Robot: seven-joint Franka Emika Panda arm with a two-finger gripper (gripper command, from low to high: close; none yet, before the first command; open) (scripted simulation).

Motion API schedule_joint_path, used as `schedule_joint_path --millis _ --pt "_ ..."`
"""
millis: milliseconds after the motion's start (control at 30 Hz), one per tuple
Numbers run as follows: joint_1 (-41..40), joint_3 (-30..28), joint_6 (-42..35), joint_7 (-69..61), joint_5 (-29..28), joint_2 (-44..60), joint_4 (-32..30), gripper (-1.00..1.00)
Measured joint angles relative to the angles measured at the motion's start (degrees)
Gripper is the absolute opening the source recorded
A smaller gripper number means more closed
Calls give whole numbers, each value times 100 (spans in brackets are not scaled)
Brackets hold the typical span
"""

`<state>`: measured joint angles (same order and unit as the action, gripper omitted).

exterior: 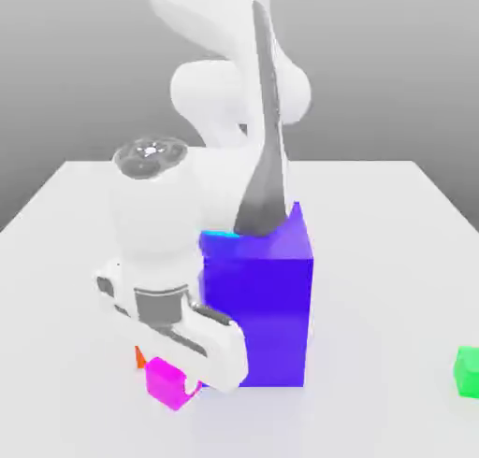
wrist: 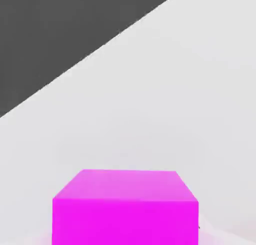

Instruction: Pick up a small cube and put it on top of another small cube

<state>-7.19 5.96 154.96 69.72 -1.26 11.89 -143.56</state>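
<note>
Magenta small cube sits low over the white tabletop, clamped in the closed end effector, just beside the blue-violet block.

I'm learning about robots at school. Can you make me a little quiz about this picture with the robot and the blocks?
1. What color is the small cube under the robot's hand?
2. True or false: the green cube touches the big blue block.
3. Which is bigger: A) the pink cube, B) the blue block?

Key:
1. Bright pink.
2. False; it sits apart on the white table, toward the exterior view's right.
3. B.
</note>
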Motion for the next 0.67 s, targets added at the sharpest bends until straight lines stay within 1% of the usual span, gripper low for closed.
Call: schedule_joint_path --millis 333,400,467,500,667 --pt "1561 1463 -500 -58 -490 -70 389 -100" --pt "1953 1685 -512 -33 -797 127 560 -100" --pt "2413 1621 -292 163 -1288 614 765 -100" --pt "2560 1522 -144 273 -1478 826 810 100" --pt "2560 1522 -144 272 -1478 826 810 100"
